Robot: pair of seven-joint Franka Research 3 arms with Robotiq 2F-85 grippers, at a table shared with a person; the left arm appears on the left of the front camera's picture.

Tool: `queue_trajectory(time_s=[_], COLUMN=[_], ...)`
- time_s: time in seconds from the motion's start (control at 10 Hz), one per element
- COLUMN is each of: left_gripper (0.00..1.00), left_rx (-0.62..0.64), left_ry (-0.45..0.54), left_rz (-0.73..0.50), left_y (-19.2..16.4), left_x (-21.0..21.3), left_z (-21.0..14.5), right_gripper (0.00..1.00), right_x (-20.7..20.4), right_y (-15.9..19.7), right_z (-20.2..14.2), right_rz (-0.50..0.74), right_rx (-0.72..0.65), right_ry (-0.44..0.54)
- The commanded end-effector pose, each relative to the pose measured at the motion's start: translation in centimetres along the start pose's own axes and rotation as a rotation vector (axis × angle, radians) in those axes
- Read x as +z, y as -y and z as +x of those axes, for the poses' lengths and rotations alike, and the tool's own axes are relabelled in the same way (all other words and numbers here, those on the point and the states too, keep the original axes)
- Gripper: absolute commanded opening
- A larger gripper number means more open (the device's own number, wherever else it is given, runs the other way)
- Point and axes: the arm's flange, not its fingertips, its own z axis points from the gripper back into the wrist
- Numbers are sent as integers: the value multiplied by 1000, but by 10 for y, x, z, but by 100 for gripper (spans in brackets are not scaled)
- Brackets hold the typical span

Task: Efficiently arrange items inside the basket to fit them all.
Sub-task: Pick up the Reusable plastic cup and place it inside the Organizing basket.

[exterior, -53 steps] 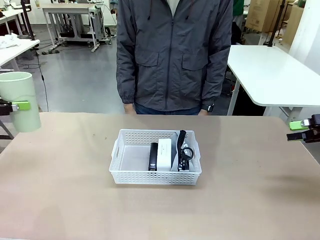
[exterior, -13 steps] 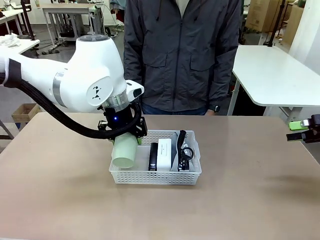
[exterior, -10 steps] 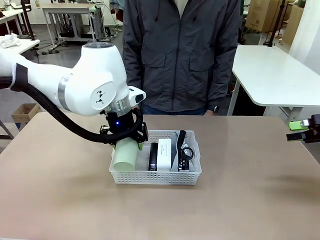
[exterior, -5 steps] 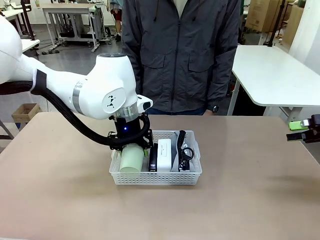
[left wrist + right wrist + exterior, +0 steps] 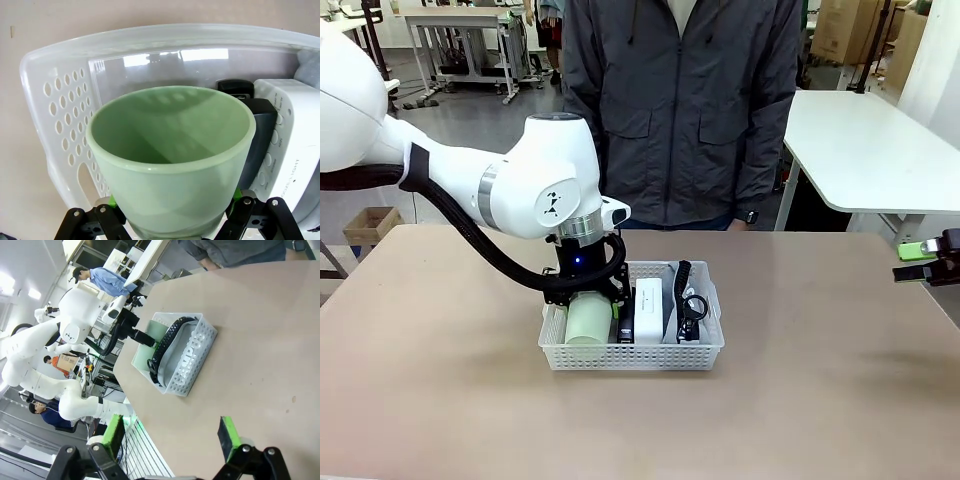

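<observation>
— Where are we holding the pale green cup (image 5: 170, 165)?

— Our left fingers (image 5: 239, 196) are clamping it, on its side, inside the white basket's (image 5: 630, 355) left half, just beside the black stapler (image 5: 626, 327).

— And farther off?

— The white box (image 5: 649, 305), then the CAMPUS pouch (image 5: 192, 351). Our right fingers (image 5: 229, 436) are hanging wide open, holding nothing, above the bench (image 5: 820, 400).

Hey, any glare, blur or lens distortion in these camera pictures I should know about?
Left wrist view: window glare on the basket floor, its rim bowed by the wide lens; pale green cup sharp. Right wrist view: scene rolled sideways, bright background washed out. Front view: even light, soft shadows.
</observation>
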Motion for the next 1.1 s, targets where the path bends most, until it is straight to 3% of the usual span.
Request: queue_trajectory(time_s=[0.0,0.1,0.6,0.8,1.0], left_gripper=[86,100,100,100,100], left_rx=[20,17,55,92,57], left_ry=[3,-4,50,122,96], left_rz=[35,25,-6,-53,-228], left_y=[6,6,-3,-19,-55], left_x=[4,4,21,63,121], left_z=[6,6,6,-6,-29], right_gripper=[100,100,100,100,100], right_x=[-1,-1,-1,-1,-1], right_y=[-2,-2,-2,-2,-2], right_z=[2,2,2,2,2], right_rz=[8,8,8,8,8], right_rx=[-14,-14,-14,-14,-14], right_ry=[13,13,13,13,13])
